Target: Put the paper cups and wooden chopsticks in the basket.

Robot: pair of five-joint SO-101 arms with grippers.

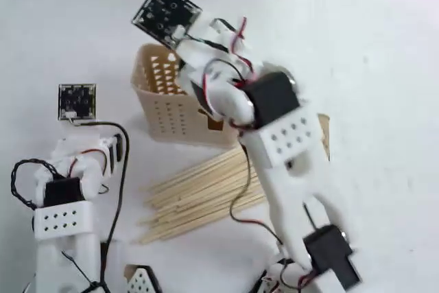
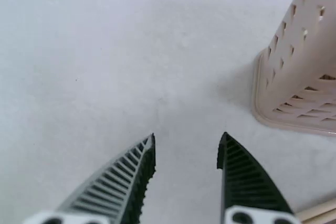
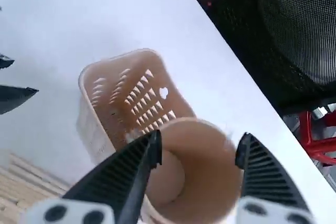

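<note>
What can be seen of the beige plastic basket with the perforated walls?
The beige plastic basket is rectangular with rounded corners, its walls pierced by rows of small holes and one heart-shaped cut-out. It stands upright, open top up, on the white table. A pale paper cup is at its mouth; the wooden chopsticks lie beside it.

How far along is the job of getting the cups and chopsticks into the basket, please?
Nothing looks finished yet. In hand: the right gripper holds a paper cup over the basket, not released. Remaining: the wooden chopsticks lie piled on the table beside the basket, and the left gripper hangs open over bare table.
</note>
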